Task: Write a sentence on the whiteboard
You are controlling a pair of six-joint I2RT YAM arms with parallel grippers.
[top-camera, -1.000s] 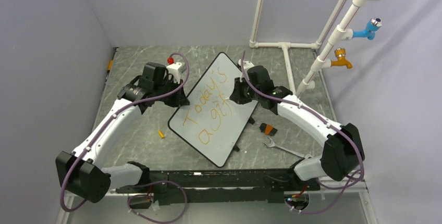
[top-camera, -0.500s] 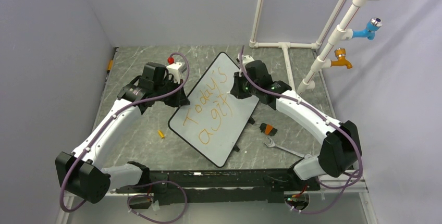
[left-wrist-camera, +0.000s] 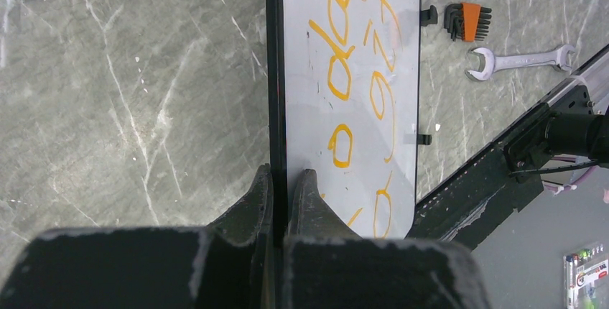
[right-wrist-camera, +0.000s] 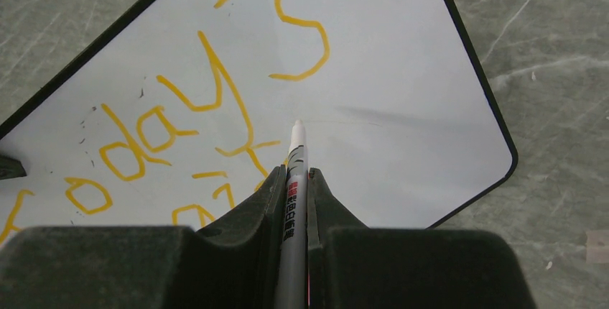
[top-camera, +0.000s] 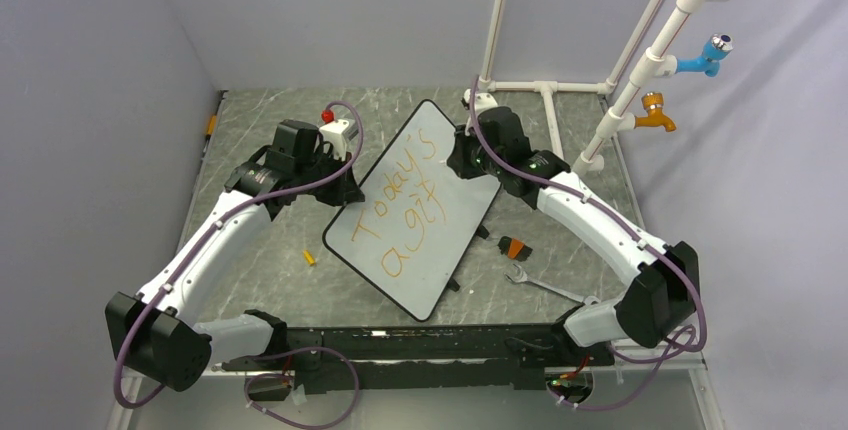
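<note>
Right gripper [right-wrist-camera: 295, 174] pinches a marker [right-wrist-camera: 296, 144] above the whiteboard [top-camera: 440, 250], which lies mid-table, just past the orange sentence [top-camera: 405, 205]. The left gripper [left-wrist-camera: 282, 180] clamps its edge. Writing looks nearly done; any next stroke needs a gentle touchdown.

Left pincer [left-wrist-camera: 285, 172] clamped; right pincer [right-wrist-camera: 294, 172] clamped, seemingly aloft.

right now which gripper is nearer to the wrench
Right. The right gripper, shut on the pen, is over the whiteboard's far end, on the wrench's side. The left gripper clamps the whiteboard's opposite long edge, the whiteboard lying between it and the wrench.
</note>
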